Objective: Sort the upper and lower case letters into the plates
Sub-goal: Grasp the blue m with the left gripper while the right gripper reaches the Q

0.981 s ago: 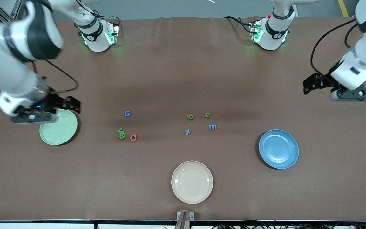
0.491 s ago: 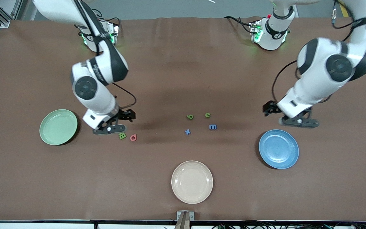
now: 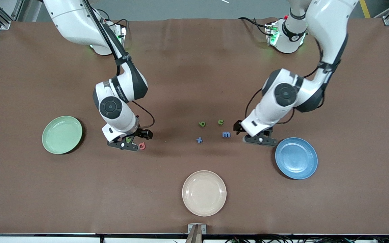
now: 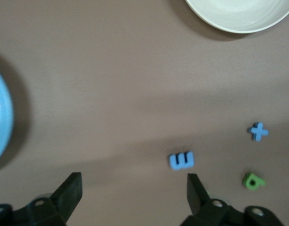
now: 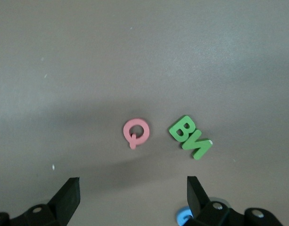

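Right end effector: fingers spread, empty, low over the pink Q and green B.
Left end effector: fingers spread, empty, beside the blue m.
Letters: small, flat, light, likely stiff; pinch across the edges.
Plates: mint plate, blue plate, cream plate, smooth, shallow, all empty.

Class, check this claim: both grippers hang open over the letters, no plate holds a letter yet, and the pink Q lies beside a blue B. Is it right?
One detail is wrong: the B beside the pink Q is green, as the right wrist view shows. The rest stands: the left gripper and right gripper hang open, and the green plate, blue plate and cream plate hold no letters.
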Motion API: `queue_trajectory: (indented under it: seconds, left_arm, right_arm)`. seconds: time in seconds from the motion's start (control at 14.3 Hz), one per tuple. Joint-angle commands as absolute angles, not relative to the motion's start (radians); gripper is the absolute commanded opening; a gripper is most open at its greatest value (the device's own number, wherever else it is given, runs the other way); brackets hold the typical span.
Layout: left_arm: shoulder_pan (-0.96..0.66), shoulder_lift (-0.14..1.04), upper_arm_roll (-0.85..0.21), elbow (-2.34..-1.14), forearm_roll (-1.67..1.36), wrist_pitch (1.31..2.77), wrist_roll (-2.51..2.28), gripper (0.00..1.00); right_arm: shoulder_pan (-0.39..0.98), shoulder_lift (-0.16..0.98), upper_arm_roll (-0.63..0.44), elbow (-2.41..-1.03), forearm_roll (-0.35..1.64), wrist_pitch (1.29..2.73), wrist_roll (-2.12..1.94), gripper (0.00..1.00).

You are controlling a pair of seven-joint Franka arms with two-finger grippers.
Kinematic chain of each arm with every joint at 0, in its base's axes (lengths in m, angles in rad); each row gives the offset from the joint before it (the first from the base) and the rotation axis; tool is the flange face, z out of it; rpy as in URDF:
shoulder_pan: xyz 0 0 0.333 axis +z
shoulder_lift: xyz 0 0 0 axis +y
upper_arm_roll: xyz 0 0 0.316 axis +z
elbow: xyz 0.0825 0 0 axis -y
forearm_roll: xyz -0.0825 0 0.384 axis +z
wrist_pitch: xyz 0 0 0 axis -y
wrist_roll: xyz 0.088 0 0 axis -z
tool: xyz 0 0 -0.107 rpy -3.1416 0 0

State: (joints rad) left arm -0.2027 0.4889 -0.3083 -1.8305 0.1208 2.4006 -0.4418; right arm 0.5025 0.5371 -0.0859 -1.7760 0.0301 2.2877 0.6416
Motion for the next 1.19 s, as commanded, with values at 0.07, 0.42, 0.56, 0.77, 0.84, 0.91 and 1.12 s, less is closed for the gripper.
queue_trajectory:
  seconds: [0.07, 0.42, 0.56, 0.77, 0.84, 0.91, 1.12]
  left_arm:
    - [-0.273, 0.699, -0.302, -1.637, 0.312, 2.396, -0.684, 0.88]
    - [-0.318, 0.764, -0.301, -1.609, 0.350, 2.396, -0.807, 0.83]
    - [-0.337, 0.767, -0.302, -1.611, 0.341, 2.398, -0.841, 0.83]
    - [-0.337, 0.762, -0.307, -1.652, 0.339, 2.396, -0.850, 0.78]
    - [-0.336, 0.759, -0.307, -1.669, 0.339, 2.398, -0.851, 0.75]
    - [-0.333, 0.758, -0.307, -1.683, 0.339, 2.398, -0.851, 0.73]
    - [-0.324, 0.730, -0.311, -1.735, 0.339, 2.396, -0.853, 0.68]
  right_arm:
    - [0.492, 0.650, -0.089, -1.661, 0.066, 2.305, 0.701, 1.00]
    - [0.488, 0.701, -0.089, -1.661, 0.069, 2.373, 0.701, 0.99]
    - [0.486, 0.719, -0.089, -1.661, 0.069, 2.382, 0.698, 0.98]
    - [0.486, 0.736, -0.089, -1.661, 0.069, 2.402, 0.696, 0.92]
    - [0.486, 0.739, -0.089, -1.661, 0.069, 2.402, 0.696, 0.89]
    - [0.486, 0.739, -0.089, -1.664, 0.069, 2.401, 0.692, 0.87]
    - [0.473, 0.739, -0.089, -1.667, 0.068, 2.398, 0.686, 0.76]
